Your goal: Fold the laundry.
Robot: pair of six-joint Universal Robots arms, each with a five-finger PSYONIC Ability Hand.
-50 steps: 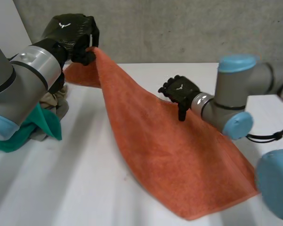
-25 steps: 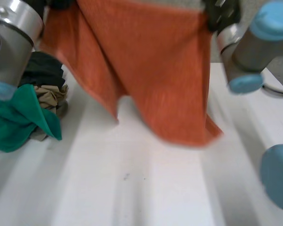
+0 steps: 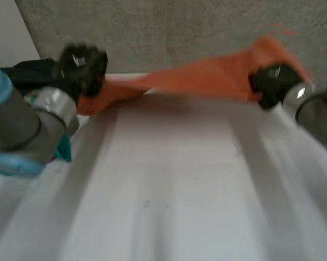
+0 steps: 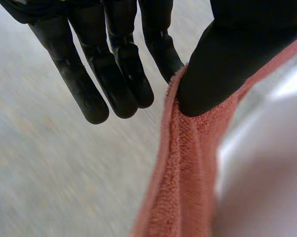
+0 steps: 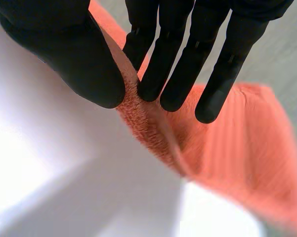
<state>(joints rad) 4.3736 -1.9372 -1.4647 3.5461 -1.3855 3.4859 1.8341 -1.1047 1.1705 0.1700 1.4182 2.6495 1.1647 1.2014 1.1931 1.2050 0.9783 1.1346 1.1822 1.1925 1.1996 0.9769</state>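
Orange towel point(image 3: 207, 76) now stretches as a band in the air between the two hands, over the far side of the tabletop point(image 3: 168, 190). A second ago it draped from the left hand down onto the tabletop, and then it hung as a loose sheet. The left hand point(image 4: 227, 64) pinches one edge between thumb and a finger, its other fingers straight and free. The right hand point(image 5: 64, 54) pinches its end between thumb and fingers point(image 5: 183, 64). By my reading the towel is lifted and spread for laying flat, with no fold yet made. A teal cloth point(image 3: 64, 151) lies beside the left arm point(image 3: 22, 125), near enough to snag a corner as the towel comes down.
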